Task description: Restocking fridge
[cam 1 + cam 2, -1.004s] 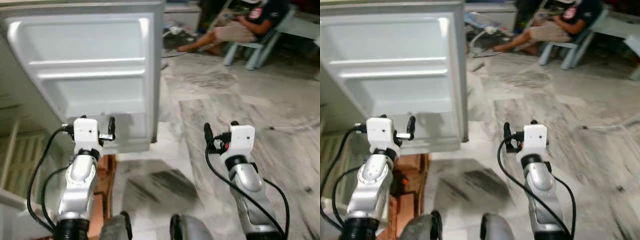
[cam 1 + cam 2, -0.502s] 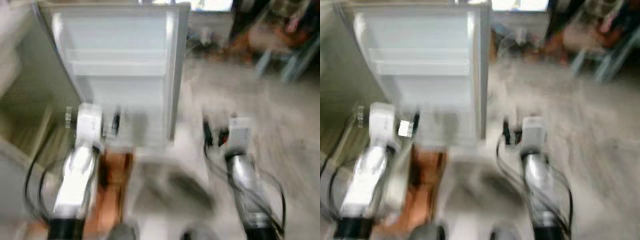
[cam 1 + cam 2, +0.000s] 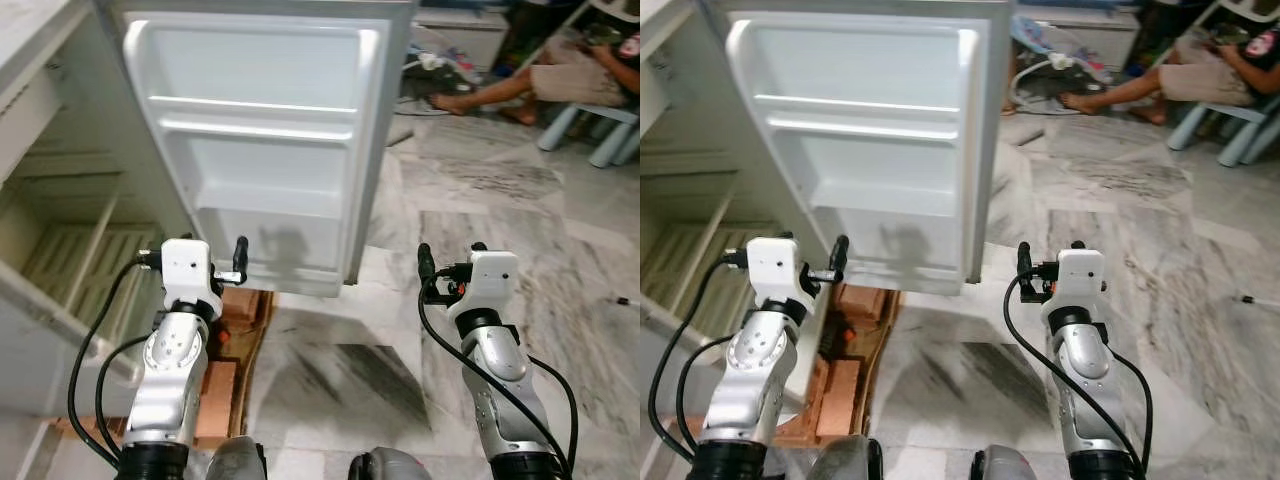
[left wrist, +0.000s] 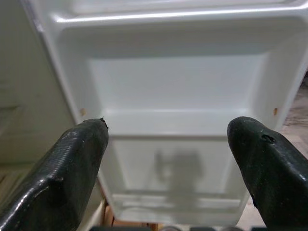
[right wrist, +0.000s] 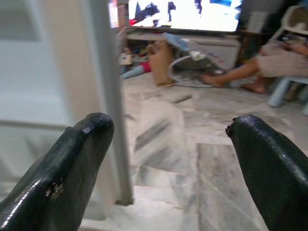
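The fridge's white door [image 3: 265, 150] stands wide open straight ahead, its moulded shelves bare. The fridge's inside [image 3: 60, 250] lies to my left, with pale wire shelves. My left gripper [image 3: 215, 262] is held up in front of the door's lowest shelf [image 4: 178, 120], open and empty. My right gripper [image 3: 450, 262] hovers over the marble floor to the right of the door's edge [image 5: 108, 96], also open and empty. No food item can be made out.
Reddish bricks [image 3: 225, 350] lie under the fridge, near my left arm. A person [image 3: 560, 75] sits on a pale blue chair [image 3: 600, 125] at the far right. Clutter and a baby bouncer [image 3: 1050, 75] sit beyond the door. Grey marble floor [image 3: 500, 200] spreads to the right.
The view has swung left, through a blurred frame: the door now sits mid-picture and the fridge's inside shows at left. Both arms have shifted a little.
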Controlling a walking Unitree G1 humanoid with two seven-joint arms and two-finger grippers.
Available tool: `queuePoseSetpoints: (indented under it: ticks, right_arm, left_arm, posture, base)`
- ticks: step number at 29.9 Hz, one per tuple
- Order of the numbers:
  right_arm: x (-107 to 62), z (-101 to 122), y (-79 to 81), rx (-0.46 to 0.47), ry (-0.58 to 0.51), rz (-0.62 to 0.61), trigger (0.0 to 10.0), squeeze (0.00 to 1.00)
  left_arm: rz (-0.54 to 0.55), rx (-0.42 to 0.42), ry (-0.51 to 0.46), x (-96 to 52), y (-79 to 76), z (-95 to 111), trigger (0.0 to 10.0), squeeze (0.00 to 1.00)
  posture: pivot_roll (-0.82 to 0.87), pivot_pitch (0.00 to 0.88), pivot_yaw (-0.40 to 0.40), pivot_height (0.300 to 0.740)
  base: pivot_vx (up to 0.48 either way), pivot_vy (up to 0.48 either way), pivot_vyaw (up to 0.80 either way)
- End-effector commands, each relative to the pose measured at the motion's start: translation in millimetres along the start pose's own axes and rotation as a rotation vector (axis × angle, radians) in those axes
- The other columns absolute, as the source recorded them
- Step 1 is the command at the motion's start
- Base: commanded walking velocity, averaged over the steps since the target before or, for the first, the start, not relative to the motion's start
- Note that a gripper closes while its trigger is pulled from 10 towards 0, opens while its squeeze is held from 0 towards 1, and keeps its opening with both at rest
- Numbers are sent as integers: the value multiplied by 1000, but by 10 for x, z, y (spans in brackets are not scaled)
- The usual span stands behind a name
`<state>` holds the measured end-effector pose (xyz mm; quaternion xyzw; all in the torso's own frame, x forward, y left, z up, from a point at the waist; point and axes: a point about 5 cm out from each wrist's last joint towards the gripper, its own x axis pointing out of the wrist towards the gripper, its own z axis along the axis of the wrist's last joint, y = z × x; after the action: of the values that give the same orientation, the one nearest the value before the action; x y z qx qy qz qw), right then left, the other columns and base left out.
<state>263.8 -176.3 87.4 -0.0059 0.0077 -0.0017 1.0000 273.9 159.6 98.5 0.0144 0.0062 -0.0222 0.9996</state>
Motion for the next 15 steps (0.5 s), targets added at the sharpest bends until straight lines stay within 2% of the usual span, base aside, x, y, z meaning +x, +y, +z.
queuePoseSetpoints:
  ticks: [1,8,15]
  right_arm:
    - [6,-16,-90,-4,0,-37,10000,0]
    - [48,50,-10,-7,-24,13,10000,0]
    - [30,50,60,0,-34,47,10000,0]
  left_arm:
    - [-18,3,-1,35,-31,-2,10000,0]
    - [-3,-6,-6,47,-61,32,10000,0]
    - [-38,20,14,86,-113,-2,10000,0]
  posture:
    - [-38,5,-5,740]
    - [-19,8,-10,740]
    - [-22,33,0,740]
  base:
    - [0,-420,0]
    - [0,-422,0]
    - [321,-342,727]
